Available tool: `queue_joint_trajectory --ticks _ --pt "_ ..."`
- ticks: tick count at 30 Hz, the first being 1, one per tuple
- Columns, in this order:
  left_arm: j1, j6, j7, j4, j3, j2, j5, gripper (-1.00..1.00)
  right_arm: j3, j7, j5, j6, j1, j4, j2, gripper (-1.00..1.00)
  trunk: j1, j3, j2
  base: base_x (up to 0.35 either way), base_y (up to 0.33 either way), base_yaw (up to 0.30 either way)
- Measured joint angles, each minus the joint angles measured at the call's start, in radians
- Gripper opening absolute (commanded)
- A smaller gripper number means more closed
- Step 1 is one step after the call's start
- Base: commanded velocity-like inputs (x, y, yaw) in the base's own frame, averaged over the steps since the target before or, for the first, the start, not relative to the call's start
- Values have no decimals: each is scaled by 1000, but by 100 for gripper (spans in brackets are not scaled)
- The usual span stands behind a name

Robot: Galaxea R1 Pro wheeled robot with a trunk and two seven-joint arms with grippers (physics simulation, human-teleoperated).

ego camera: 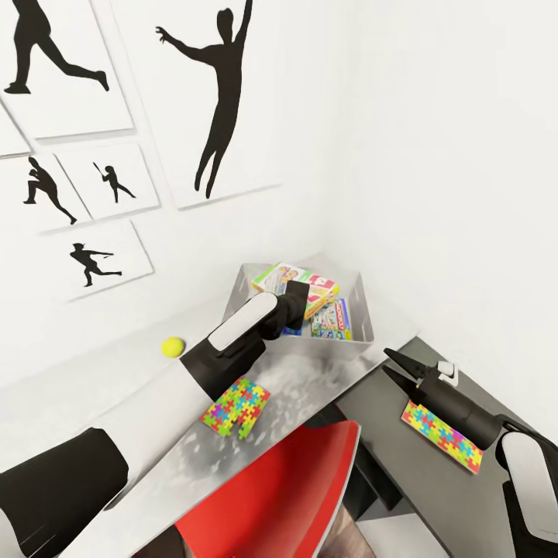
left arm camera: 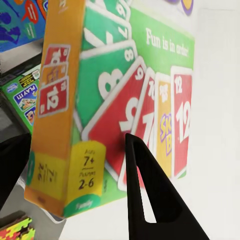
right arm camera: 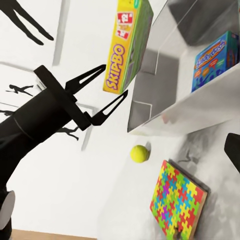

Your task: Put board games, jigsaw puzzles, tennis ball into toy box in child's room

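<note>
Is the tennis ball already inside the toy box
No, the tennis ball lies on the table beside the wall, outside the toy box.
</note>
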Motion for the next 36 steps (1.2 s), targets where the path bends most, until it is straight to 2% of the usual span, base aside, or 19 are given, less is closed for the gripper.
queue_joint_trajectory --ticks 7,15,16,30,36 --pt "-1 -45 1 3 -1 0 0 -100 1 -1 0 -1 0 1 0 100 0 0 0 0 0 0" --pt "-1 -52 1 3 -3 0 1 -100 1 -1 0 -1 0 1 0 100 0 0 0 0 0 0" --pt "0 -52 1 3 -3 0 1 100 1 -1 0 -1 0 1 0 100 0 0 0 0 0 0" --pt "-1 -50 2 3 -5 0 -3 100 2 0 -1 -4 0 2 0 100 0 0 0 0 0 0" --pt "-1 -50 2 1 -40 0 -3 100 2 -1 -1 -4 0 2 0 100 0 0 0 0 0 0"
